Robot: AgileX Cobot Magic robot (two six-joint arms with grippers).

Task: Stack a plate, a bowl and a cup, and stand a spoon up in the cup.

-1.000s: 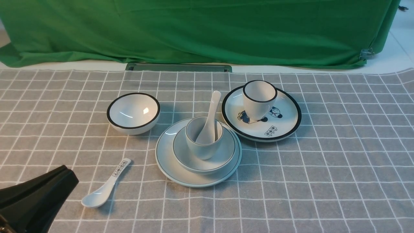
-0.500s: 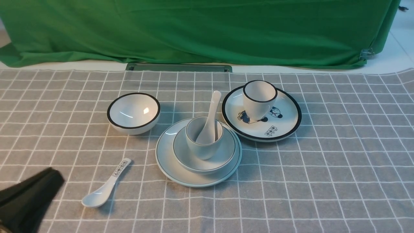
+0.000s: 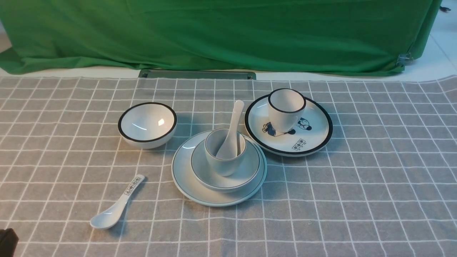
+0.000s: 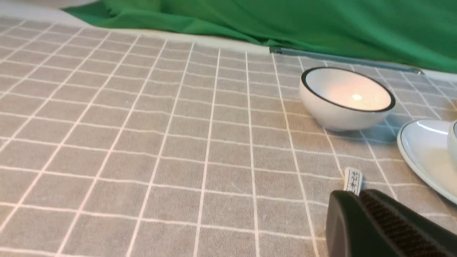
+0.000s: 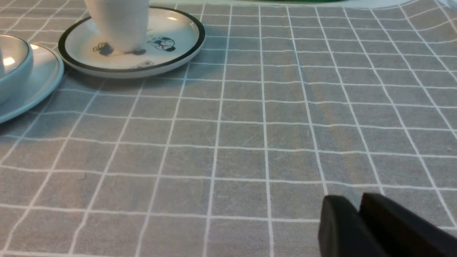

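Note:
At the middle of the table the plate (image 3: 185, 185) carries the bowl (image 3: 246, 175), and the cup (image 3: 223, 166) stands in the bowl. The spoon (image 3: 234, 121) leans in the cup with its handle up and back. My left gripper (image 4: 357, 194) is shut and empty, low at the near left; only a black corner of it (image 3: 7, 241) shows in the front view. My right gripper (image 5: 358, 201) hovers over bare cloth to the right of the stack, its tips a narrow gap apart with nothing between them. It is outside the front view.
A black-rimmed bowl (image 3: 147, 125) sits back left of the stack. A spoon with a printed handle (image 3: 116, 205) lies front left, just beyond my left gripper. A black-rimmed cup (image 3: 285, 109) stands on a cartoon plate (image 3: 314, 139) at back right. Green cloth (image 3: 228, 35) hangs behind.
My left gripper has drawn back toward the near left corner, almost out of the front view. The stack and the other dishes have not moved.

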